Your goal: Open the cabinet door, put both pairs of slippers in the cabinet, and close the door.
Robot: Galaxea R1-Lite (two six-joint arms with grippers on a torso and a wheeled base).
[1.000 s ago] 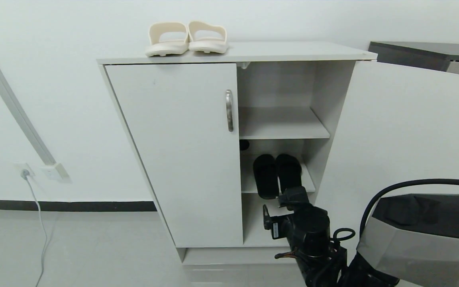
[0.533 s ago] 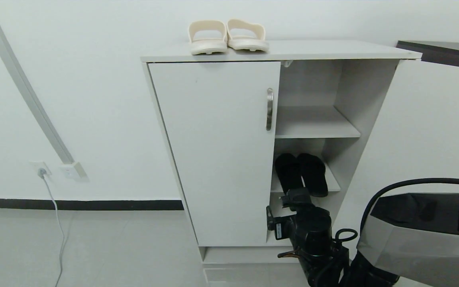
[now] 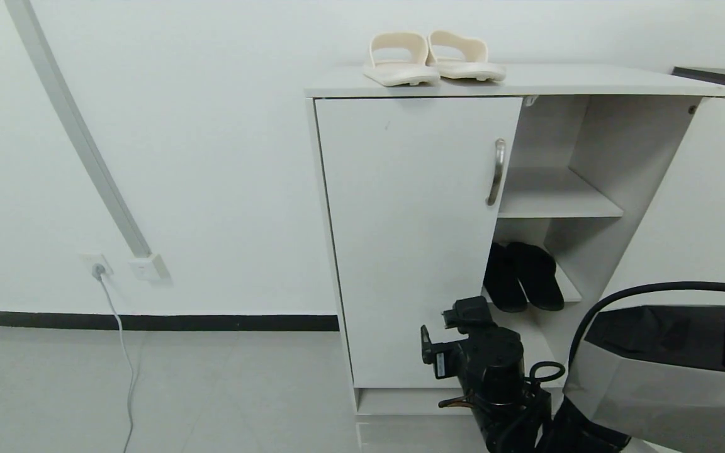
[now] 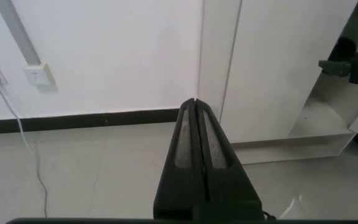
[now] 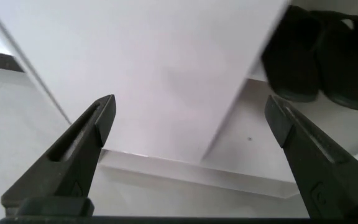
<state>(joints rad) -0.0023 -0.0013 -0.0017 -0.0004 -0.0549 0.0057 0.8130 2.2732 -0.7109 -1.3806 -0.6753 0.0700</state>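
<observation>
Black slippers (image 3: 523, 284) sit on cabinet (image 3: 413, 251) mid shelf, behind open rt door (image 3: 708, 207). Cream slippers (image 3: 433, 60) are on cabinet top, not yet stowed. Rt gripper (image 5: 190, 106) is spread wide & empty (low, near black slippers). Left gripper (image 4: 196, 134) is clenched on nothing. Next, prob.: reach up to the top & grasp cream slippers.

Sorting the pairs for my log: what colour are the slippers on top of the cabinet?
The slippers are cream; head view shows them best.
</observation>
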